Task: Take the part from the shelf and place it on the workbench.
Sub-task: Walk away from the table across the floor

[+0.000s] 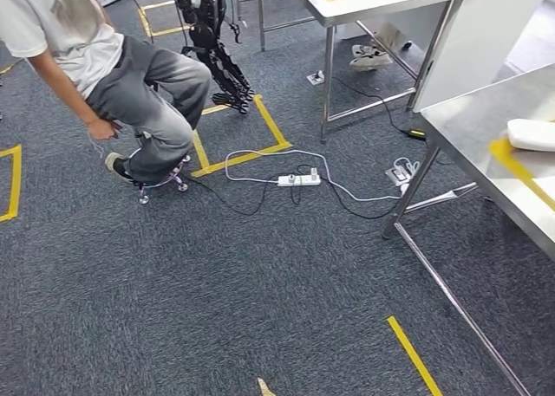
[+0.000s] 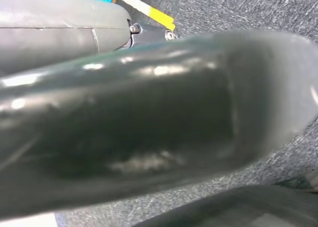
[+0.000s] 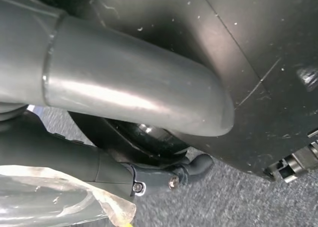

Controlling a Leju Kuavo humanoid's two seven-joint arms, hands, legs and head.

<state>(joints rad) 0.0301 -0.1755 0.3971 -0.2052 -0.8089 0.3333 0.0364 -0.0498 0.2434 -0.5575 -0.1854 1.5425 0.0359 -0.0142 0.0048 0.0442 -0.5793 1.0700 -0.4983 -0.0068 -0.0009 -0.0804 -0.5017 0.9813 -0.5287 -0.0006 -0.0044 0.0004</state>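
A person (image 1: 98, 58) sat on a low stool (image 1: 160, 181) on grey carpet (image 1: 196, 301), near a power strip (image 1: 299, 179). A white bundle (image 1: 532, 134) lay on the steel workbench (image 1: 471, 127) at right. The left hand (image 2: 150, 113) was too blurred to tell its grasp. Crumpled clear plastic (image 3: 56, 199) lay against the right hand (image 3: 131, 88); whether it wrapped the part, or was held, could not be told.

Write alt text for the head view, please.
A person crouches on a small wheeled stool on grey carpet marked with yellow tape. A power strip with trailing cables lies mid-floor; a steel workbench holding a white part stands right.
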